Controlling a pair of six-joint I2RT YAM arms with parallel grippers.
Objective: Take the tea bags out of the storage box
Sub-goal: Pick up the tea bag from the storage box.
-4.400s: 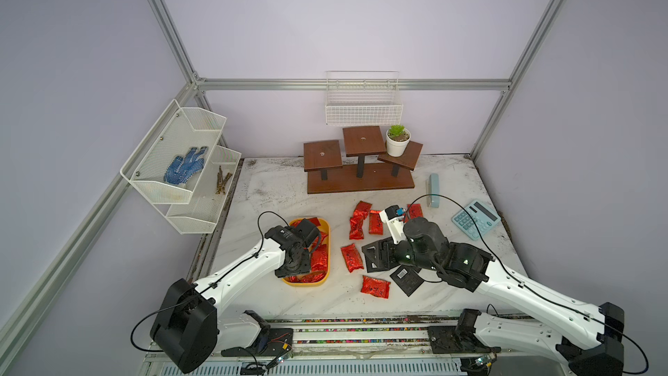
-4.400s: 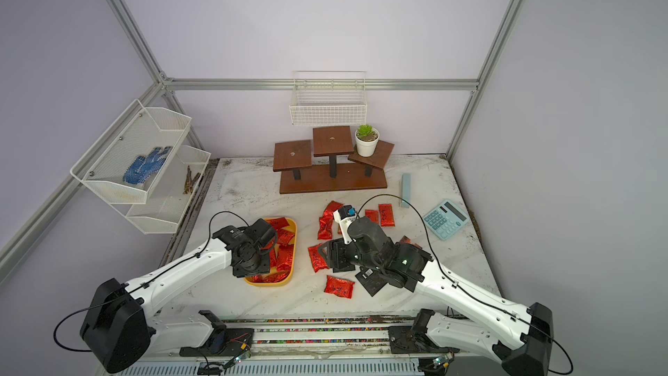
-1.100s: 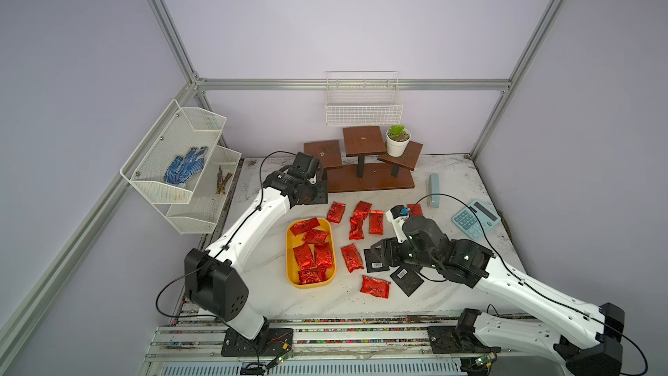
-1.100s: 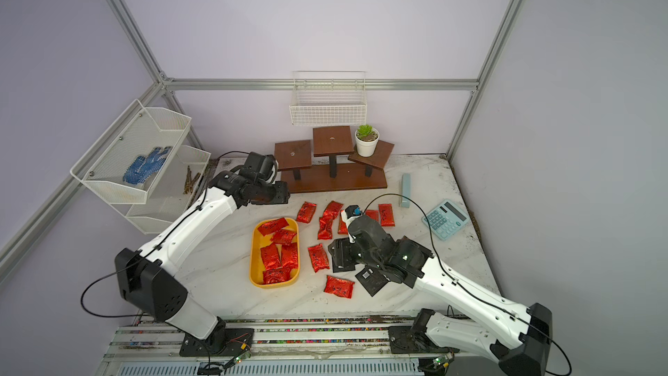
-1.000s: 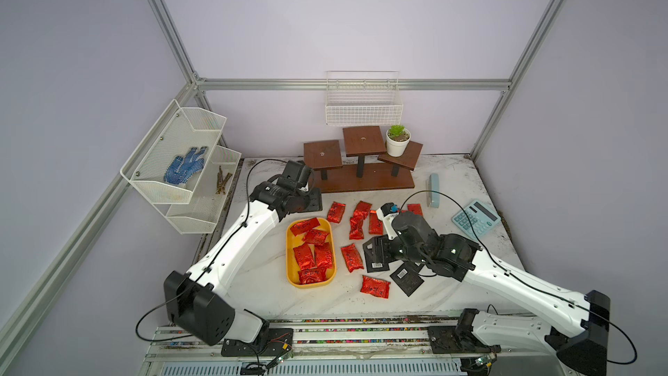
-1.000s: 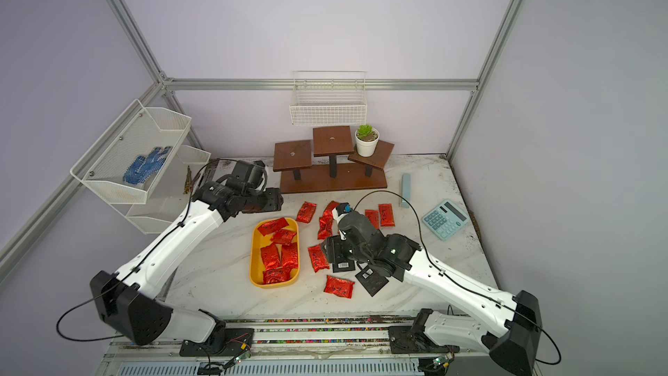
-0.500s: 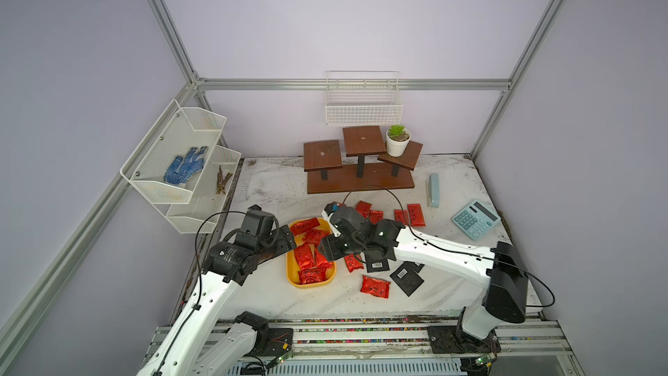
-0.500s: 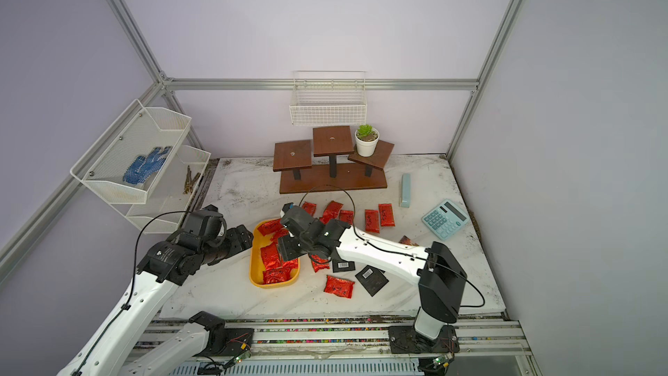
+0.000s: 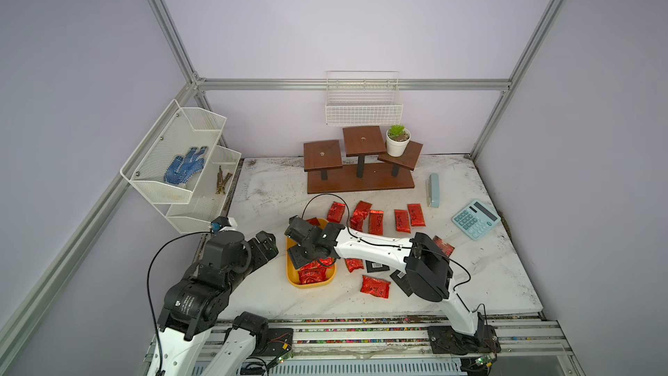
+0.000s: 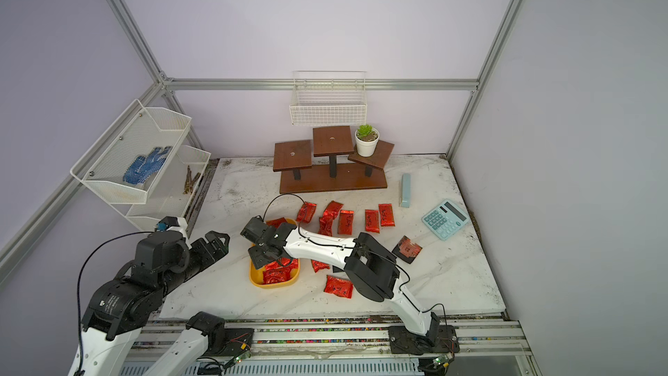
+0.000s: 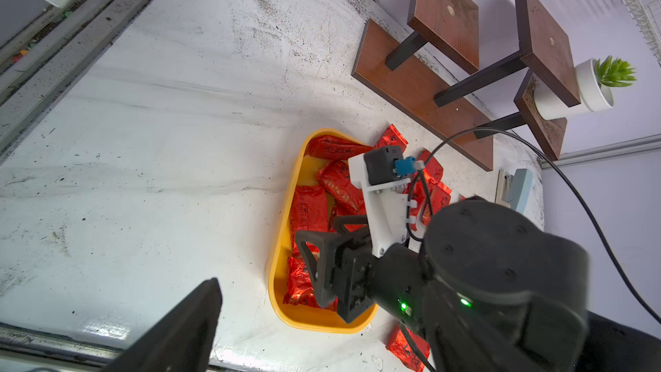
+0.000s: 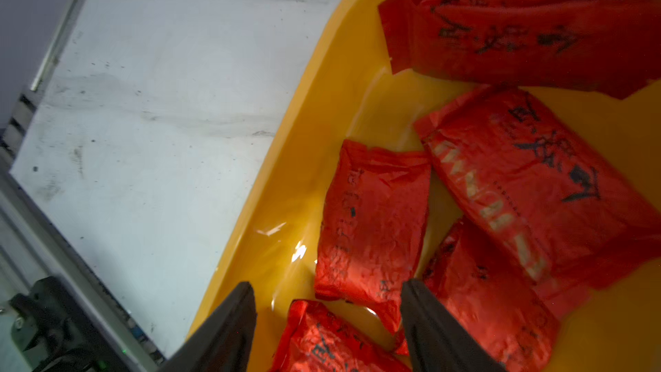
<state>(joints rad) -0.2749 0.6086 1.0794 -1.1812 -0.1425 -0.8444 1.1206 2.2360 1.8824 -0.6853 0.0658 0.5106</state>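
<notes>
The box (image 9: 311, 283) is shallow, glossy yellow plastic with rounded corners and low walls. It sits on the white, scuffed, stone-look table (image 9: 488, 265). Inside it lie several tea bags (image 12: 372, 223) of crinkled red foil with dark print, overlapping one another.

The right hand (image 12: 327, 282) hangs over the middle of the box with its black fingers pointing down into it. The fingers are spread and grip nothing. In the right wrist view the end of one bag lies between the two fingertips; whether they touch it I cannot tell.

The left hand (image 9: 266, 245) is just beside the box, off its rim, on the side away from the loose bags. Its fingers are apart and empty, over bare table.

More red bags lie outside the box: a loose row (image 9: 376, 222) just beyond its far end, and one (image 9: 376, 285) near its front corner. Flat black square sachets (image 9: 377, 266) with white barcode labels lie near that one, partly under the right arm.
</notes>
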